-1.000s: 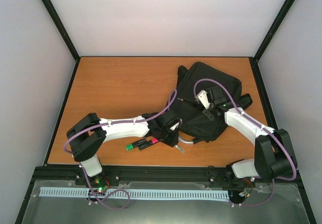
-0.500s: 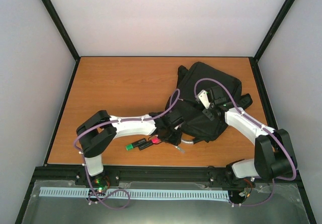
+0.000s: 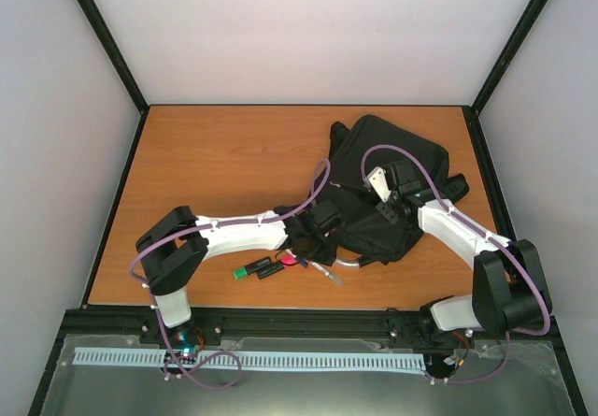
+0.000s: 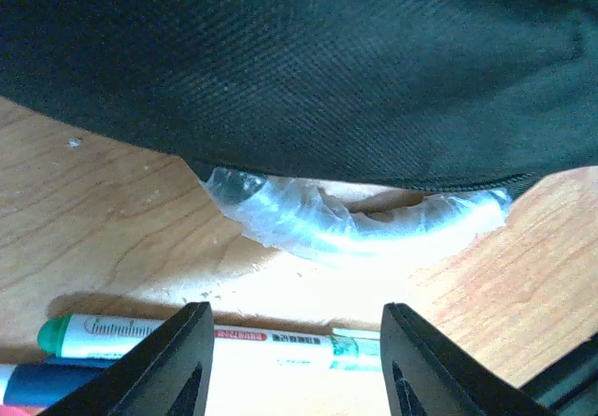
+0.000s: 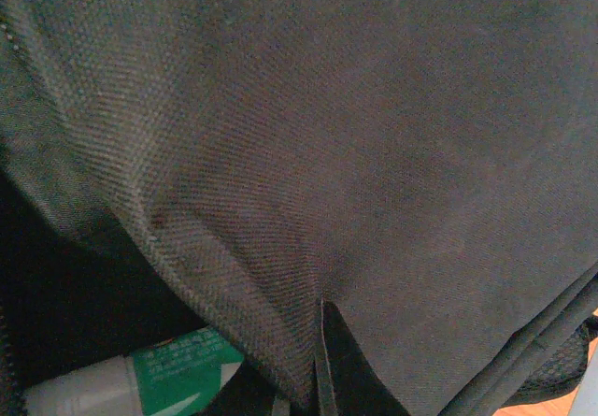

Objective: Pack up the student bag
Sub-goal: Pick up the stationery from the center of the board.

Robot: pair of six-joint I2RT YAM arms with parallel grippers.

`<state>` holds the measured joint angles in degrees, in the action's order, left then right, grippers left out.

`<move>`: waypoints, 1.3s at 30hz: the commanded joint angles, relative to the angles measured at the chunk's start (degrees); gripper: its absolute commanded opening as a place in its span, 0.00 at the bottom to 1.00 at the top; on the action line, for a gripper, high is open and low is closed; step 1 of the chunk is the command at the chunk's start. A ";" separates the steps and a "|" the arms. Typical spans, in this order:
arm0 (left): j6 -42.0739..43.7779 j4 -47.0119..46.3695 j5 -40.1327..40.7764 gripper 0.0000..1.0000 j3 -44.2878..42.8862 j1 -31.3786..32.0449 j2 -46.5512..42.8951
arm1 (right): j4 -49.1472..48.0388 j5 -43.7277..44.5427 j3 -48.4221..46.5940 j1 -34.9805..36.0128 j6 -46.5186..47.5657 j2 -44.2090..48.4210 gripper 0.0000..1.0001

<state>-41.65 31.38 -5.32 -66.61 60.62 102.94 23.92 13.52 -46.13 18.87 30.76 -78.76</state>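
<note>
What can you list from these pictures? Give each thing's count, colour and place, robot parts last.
table: one, orange-brown wood, under everything.
student bag: one, black, on the table's right half.
green-capped marker: one, white barrel, on the table in front of the bag.
other pens: at least two, dark blue and red, beside the green-capped marker.
clear plastic: one piece, see-through, poking out from under the bag's edge.
green-and-white item: one, inside the bag, kind unclear.
left gripper: one, black, open over the pens.
right gripper: one, black, shut, apparently pinching the bag's fabric.
</note>
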 commanded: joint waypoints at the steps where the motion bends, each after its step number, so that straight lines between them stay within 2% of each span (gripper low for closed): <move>1: -4.38 1.00 1.22 0.53 1.06 1.64 -2.43 | 3.06 -1.16 -0.23 -0.46 -1.03 -0.33 0.03; 4: -6.58 2.53 2.78 0.57 1.57 3.24 -2.07 | 3.25 -1.42 -0.28 -0.44 -1.03 -0.48 0.03; 12: -9.79 2.11 3.34 0.58 2.59 4.99 -0.20 | 3.66 -2.02 -0.36 -0.43 -1.10 -0.51 0.03; 17: -9.77 4.11 6.32 0.58 -0.42 5.02 2.25 | 3.85 -2.27 -0.27 -0.46 -1.13 -0.39 0.03; 20: -10.18 9.42 10.79 0.58 -4.33 4.83 5.25 | 3.96 -2.40 -0.23 -0.47 -1.07 -0.34 0.03; 29: -6.16 16.59 12.58 0.49 -12.46 3.94 12.65 | 4.34 -2.80 -0.21 -0.42 -1.19 -0.56 0.03; 34: -3.52 17.80 14.40 0.38 -12.19 2.97 11.97 | 4.31 -2.80 -0.10 -0.46 -1.22 -0.33 0.03; 39: 0.78 18.05 16.15 0.32 -11.78 0.60 10.28 | 4.49 -3.14 -0.11 -0.46 -1.09 -0.51 0.03</move>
<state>-45.43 47.55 8.03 -78.15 63.53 113.99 24.36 12.62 -46.19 18.68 30.59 -78.76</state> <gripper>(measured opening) 0.342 0.046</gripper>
